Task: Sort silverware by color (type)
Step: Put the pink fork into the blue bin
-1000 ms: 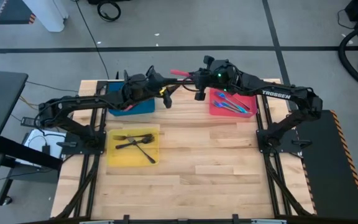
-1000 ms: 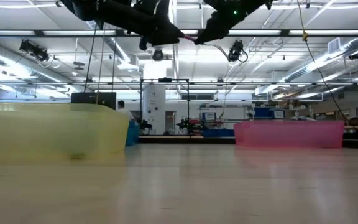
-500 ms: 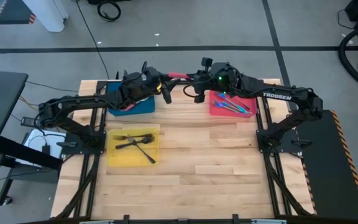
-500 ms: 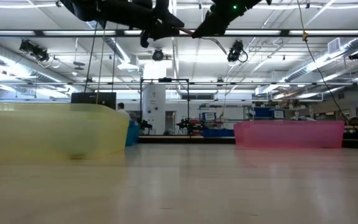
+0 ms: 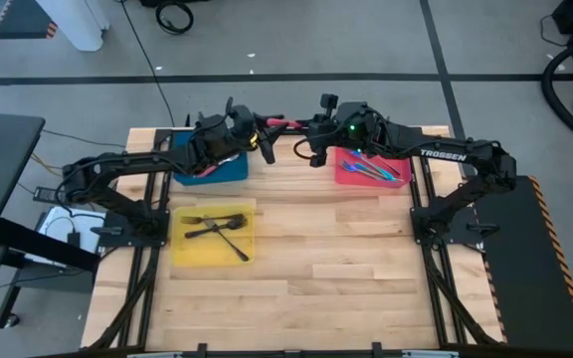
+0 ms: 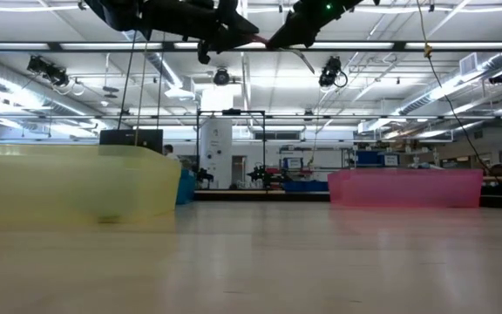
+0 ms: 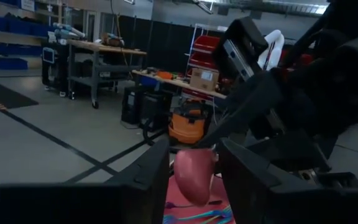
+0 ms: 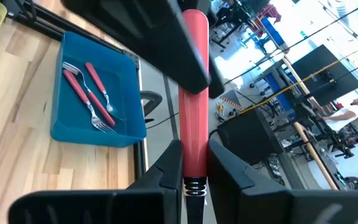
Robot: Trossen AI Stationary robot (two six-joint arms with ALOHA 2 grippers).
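the right gripper (image 5: 304,127) is hanging high over the table's far edge, its fingers (image 8: 169,165) clamped on the lower end of a red fork (image 8: 194,93), whose handle is pointing away from it toward the left gripper (image 5: 259,127). the left gripper is meeting it from the other side, its two fingers (image 7: 151,174) standing apart on either side of the fork's rounded red tip without visibly pressing it. in the low view both arms are showing only at the top, well above the wood. below the left gripper's wrist is lying the blue tray (image 8: 64,127), with more red forks (image 8: 89,93) resting inside it, heads silver. beside the right gripper, on its own arm's side, the red tray (image 5: 346,174) is carrying teal forks (image 5: 371,165) in a loose bunch. farther off, nearer the left arm's base, the yellow tray (image 5: 182,249) is holding black forks (image 5: 217,228), crossed over one another. the table (image 5: 296,268) is bare wood elsewhere.
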